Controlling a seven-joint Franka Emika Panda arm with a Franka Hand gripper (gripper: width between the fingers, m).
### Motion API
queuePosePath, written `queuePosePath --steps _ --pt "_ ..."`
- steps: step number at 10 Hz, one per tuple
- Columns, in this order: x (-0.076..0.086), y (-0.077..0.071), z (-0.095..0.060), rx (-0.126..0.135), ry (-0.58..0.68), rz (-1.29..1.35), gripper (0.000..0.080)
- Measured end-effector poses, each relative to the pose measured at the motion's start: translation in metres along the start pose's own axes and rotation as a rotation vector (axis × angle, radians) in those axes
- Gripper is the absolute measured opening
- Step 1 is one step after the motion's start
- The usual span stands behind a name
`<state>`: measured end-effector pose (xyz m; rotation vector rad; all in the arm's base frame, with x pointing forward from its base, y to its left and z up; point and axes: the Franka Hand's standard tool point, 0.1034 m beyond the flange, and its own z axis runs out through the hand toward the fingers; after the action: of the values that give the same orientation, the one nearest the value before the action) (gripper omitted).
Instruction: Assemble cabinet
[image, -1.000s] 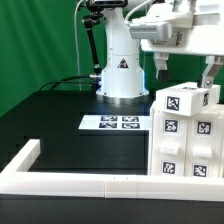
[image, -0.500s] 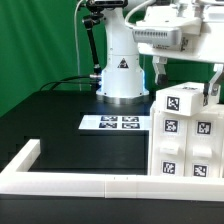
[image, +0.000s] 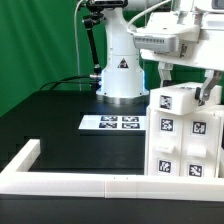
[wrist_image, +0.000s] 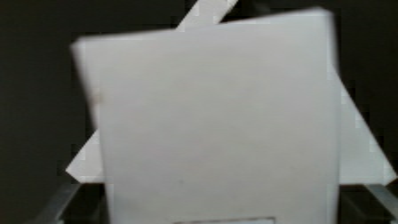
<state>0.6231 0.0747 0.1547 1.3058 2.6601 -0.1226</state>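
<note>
While the cabinet (image: 185, 135) stands on the table (image: 55, 125) at the exterior view's right, behind the rail (image: 80, 185), the hand (image: 185, 85) straddles its top, fingers (image: 163, 75) closing on it.

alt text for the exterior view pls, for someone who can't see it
A white tagged cabinet stands on the black table at the exterior view's right, with the gripper down around its top. The marker board lies flat beside it.
</note>
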Motion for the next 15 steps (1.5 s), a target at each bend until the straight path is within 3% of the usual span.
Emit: queuePosePath --steps 8,11,15 --pt "0.003 -0.010 -0.001 0.019 0.005 0.478 0.0560" --pt "0.006 -0.012 -0.001 0.041 0.004 0.667 0.0560" --pt "0.012 -0.017 -0.002 0.093 -0.002 1.022 0.0560"
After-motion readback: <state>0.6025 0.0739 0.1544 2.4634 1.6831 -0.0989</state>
